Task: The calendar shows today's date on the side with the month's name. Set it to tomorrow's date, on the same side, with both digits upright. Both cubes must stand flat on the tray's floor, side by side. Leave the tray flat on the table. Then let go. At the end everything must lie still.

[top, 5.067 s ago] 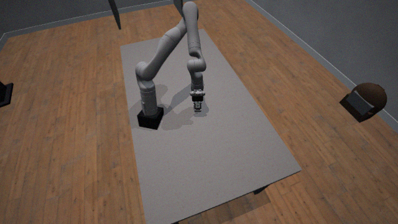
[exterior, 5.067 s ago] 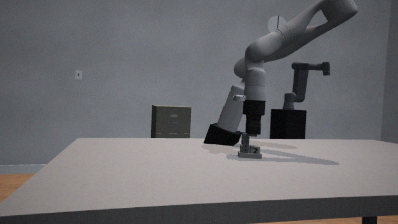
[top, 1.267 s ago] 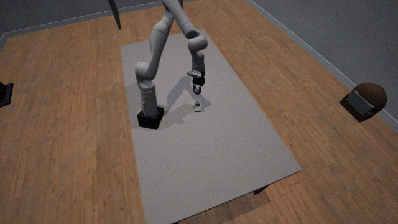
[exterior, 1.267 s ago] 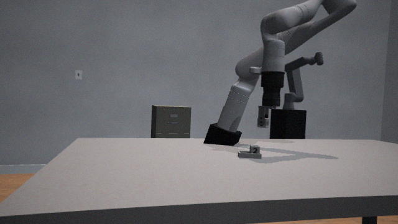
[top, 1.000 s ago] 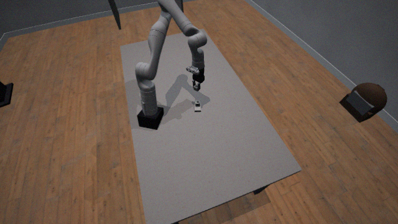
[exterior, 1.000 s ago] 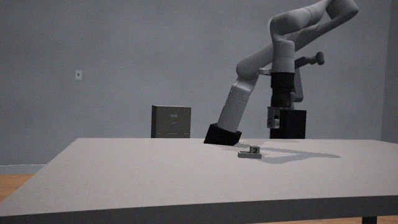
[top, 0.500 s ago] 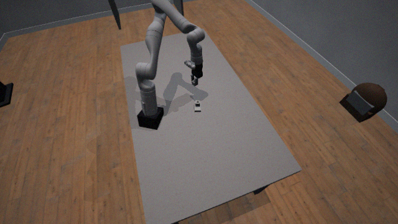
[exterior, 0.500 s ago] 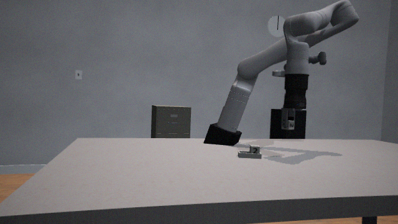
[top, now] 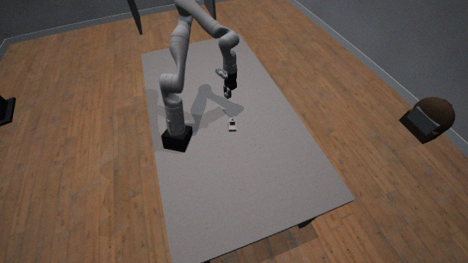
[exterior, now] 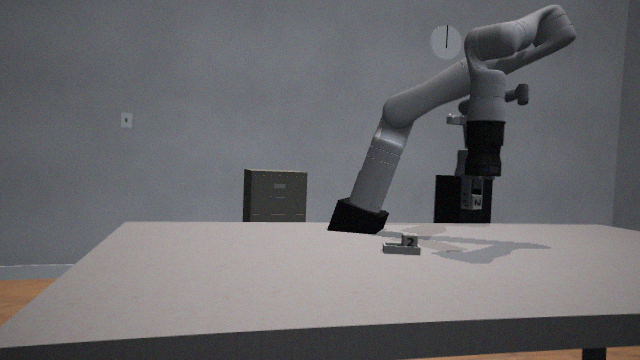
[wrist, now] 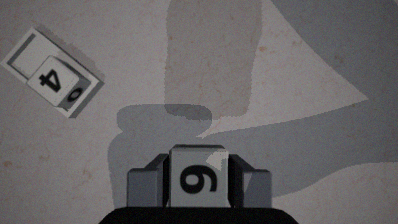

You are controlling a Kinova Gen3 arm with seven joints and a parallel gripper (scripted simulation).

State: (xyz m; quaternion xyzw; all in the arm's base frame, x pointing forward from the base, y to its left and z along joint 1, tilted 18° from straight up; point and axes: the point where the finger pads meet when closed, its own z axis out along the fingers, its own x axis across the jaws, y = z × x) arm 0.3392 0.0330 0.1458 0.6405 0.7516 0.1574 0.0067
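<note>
The calendar tray [exterior: 401,247] lies flat on the grey table, with one white cube [exterior: 410,240] standing in its right half, showing a 2 toward the exterior camera. In the wrist view the tray [wrist: 50,71] is at the upper left; its cube [wrist: 53,80] shows a 4 on top, and the other half is empty. My gripper [wrist: 198,172] is shut on the second cube [wrist: 199,176], which shows a 6 or 9 toward the wrist camera. I hold it high above the table, beyond the tray, toward the table's far end in the top view [top: 227,93].
The arm's black base [top: 177,139] stands on the table left of the tray [top: 232,125]. A grey cabinet [exterior: 275,195] and a black box [exterior: 450,199] stand behind the table. A brown round object [top: 431,117] sits on the wooden floor.
</note>
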